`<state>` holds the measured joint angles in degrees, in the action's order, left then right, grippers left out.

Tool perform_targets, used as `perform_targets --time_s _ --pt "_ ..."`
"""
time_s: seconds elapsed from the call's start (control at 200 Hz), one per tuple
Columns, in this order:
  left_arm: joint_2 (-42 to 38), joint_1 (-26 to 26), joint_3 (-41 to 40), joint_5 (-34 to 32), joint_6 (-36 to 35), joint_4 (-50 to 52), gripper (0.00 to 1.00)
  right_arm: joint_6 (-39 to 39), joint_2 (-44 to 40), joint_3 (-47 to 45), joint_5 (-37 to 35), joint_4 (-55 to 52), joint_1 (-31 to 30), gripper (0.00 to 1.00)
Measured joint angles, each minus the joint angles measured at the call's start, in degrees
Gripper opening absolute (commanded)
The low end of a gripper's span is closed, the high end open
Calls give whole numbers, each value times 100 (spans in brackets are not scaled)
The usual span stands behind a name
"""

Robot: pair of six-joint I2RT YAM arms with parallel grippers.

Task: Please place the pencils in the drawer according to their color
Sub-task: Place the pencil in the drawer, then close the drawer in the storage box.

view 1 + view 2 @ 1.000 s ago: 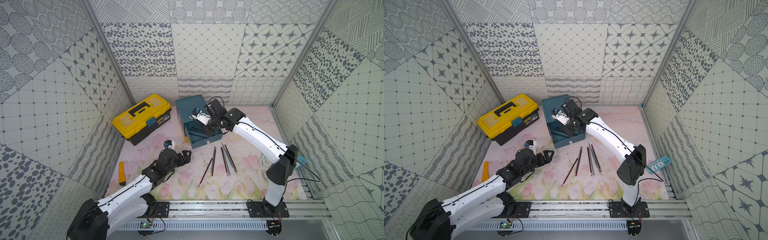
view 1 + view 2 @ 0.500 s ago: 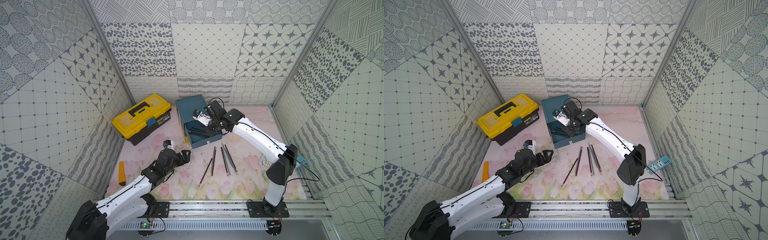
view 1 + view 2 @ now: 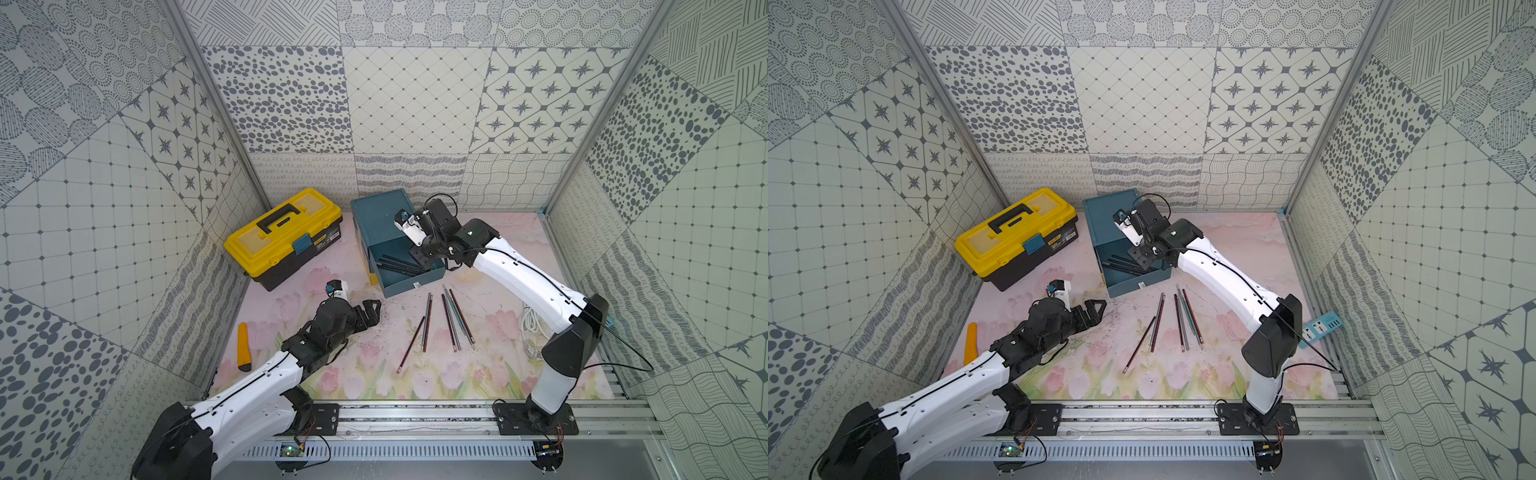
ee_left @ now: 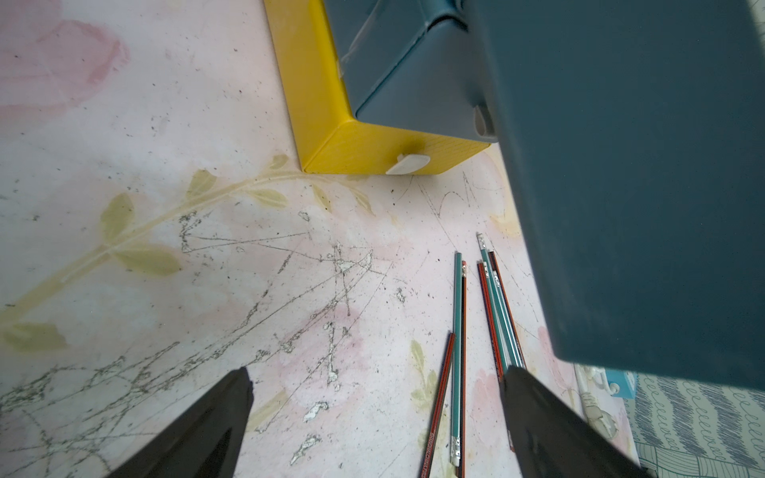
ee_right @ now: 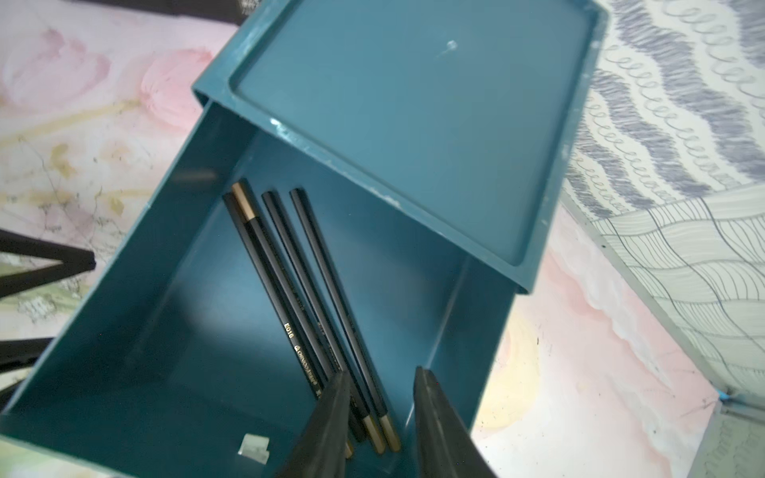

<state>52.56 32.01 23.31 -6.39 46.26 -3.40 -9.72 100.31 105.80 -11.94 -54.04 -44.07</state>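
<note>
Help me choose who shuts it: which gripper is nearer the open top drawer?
Right. The right gripper hangs over the open drawer, jaws above the black pencils inside; the left gripper is out over the mat, apart from the drawer.

My right pincer (image 5: 381,372) hangs over the pulled-out drawer (image 5: 124,331): bare floor lies beside the black pencils (image 5: 306,289), the cabinet top (image 5: 414,124) roofs its rear; bare mat (image 4: 207,207) fronts my left pincer (image 4: 376,372).

Ends of black pencils (image 5: 315,306) partly behind right gripper (image 5: 381,372)
</note>
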Motion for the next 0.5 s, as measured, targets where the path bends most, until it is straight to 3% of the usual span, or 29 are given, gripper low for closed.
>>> perform_targets --time_s 0.06,0.125,0.33,0.37,0.5 --pt "-7 -9 0 0 0 0 99 302 -271 -199 -162 72 0 42" --pt "-11 -20 0 0 0 0 99 680 -619 -487 -341 142 4 55" --pt "-15 -20 0 4 0 26 99 1993 -1790 -1637 -638 227 199 79" --pt "-15 -20 0 4 -2 37 99 2236 -2033 -1904 -614 256 310 97" --pt "-15 -20 0 9 0 107 99 3091 -2824 -2841 -313 352 859 99"
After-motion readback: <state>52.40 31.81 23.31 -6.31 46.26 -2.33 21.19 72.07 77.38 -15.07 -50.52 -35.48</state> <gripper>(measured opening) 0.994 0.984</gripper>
